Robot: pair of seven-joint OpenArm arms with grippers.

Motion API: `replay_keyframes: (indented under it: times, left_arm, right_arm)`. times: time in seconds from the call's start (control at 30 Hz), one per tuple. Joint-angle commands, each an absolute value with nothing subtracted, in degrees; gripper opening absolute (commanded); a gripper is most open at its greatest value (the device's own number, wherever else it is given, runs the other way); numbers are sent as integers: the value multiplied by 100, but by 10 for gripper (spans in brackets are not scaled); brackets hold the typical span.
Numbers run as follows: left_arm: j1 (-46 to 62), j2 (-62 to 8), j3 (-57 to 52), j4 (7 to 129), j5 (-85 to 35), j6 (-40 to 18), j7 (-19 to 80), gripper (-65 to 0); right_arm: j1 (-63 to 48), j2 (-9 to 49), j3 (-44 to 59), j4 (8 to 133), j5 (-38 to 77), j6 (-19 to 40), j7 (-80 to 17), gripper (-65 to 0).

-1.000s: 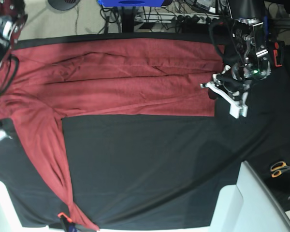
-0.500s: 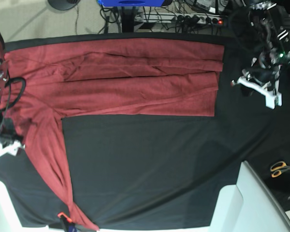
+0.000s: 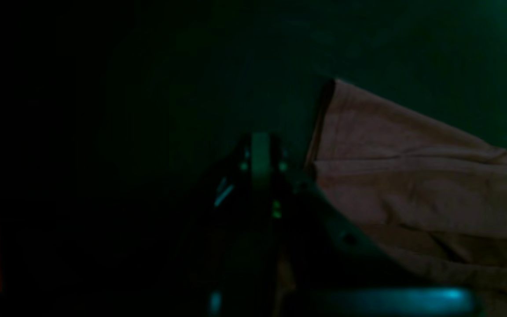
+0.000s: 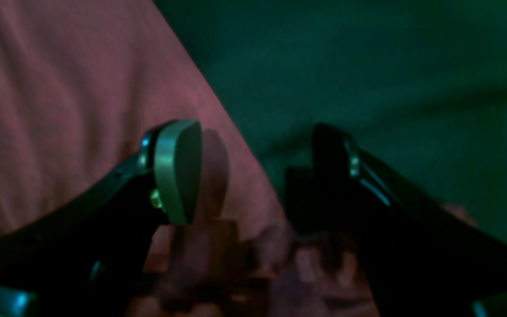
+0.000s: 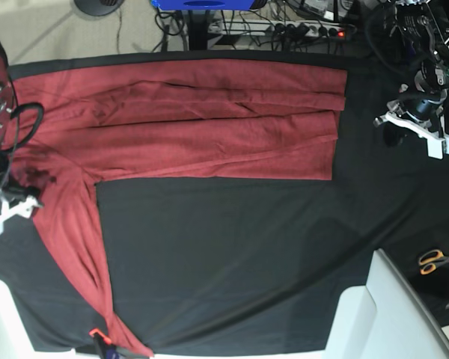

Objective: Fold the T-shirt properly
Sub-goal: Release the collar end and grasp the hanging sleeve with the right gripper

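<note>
The brick-red T-shirt (image 5: 209,123) lies flat along the far side of the black tablecloth (image 5: 232,254), its body folded lengthwise. One long sleeve (image 5: 75,254) runs down the left toward the near edge. My left gripper (image 5: 405,124) hangs shut and empty over bare black cloth, to the right of the shirt's hem (image 3: 412,185). In its dark wrist view the left gripper (image 3: 260,152) shows closed jaws. My right gripper (image 5: 15,209) is at the shirt's left end. Up close, the right gripper (image 4: 258,171) stands open with one finger (image 4: 176,169) over the red cloth (image 4: 82,110) and nothing between the jaws.
Orange-handled scissors (image 5: 434,260) lie at the right edge. A white bin (image 5: 382,314) stands at the near right corner. An orange clip (image 5: 97,334) sits by the sleeve's end. Cables and a power strip (image 5: 307,30) lie beyond the far edge.
The left gripper has drawn away to the right of the hem, still shut. The right arm has come down to the shirt's left end and its jaws have opened.
</note>
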State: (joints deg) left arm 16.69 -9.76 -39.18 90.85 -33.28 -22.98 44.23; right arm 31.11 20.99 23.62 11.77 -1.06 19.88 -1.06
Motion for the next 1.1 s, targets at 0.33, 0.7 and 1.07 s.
replay_keyframes:
  times: [0.33,0.7,1.07]
  left_arm:
    - [1745,-1059,-3952,9165,-3415,-2352,4321,-650]
    - [1745,-1059,-3952,9156,-3415,-2352,4321,-650]
    - [1736,-1059,-3916,9156,-3389,-2352,4321,-650]
  right_arm:
    - [3240,2176,2369,1244,-66,2018,-66,-417]
    - [3266,2176,2360,1297,-66,2018,-453,-650]
    - [2563,1921,2413,3319,224,2484,-1534,-650]
